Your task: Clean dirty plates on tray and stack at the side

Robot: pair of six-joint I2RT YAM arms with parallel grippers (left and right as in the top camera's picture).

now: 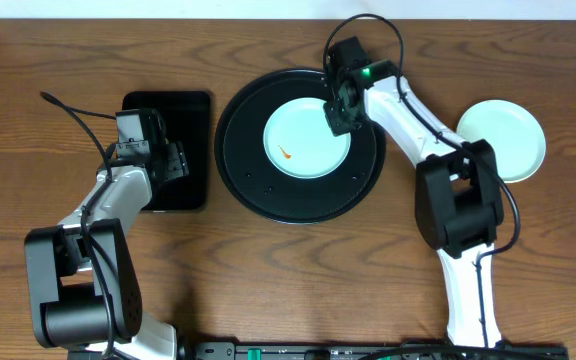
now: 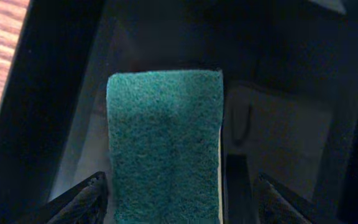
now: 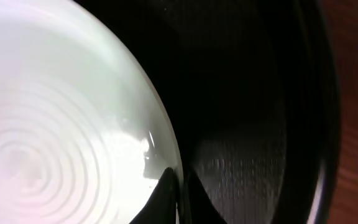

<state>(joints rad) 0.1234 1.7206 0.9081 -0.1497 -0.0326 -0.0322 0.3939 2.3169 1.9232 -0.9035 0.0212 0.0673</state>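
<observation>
Overhead, the table shows bare wood along its near edge between the two arm bases. The right arm rises from the near right, elbows by the right side and leans far-left over the tray. The left arm bends from the near left up to the small tray, which lies just left of the round one with a thin strip of wood between them.

A plate rests on the tray, right of centre, with a wide black margin on its left and near sides. The side plate sits on the wood well to the right, beyond the right arm's elbow.

The right gripper is at the plate's far-right rim. In the wrist view its jaws are almost closed, with the rim pinched between them and bare tray floor to the right.

The left gripper is spread wide over a green sponge in the small tray, gripping nothing. An orange smear marks the plate's near left.
</observation>
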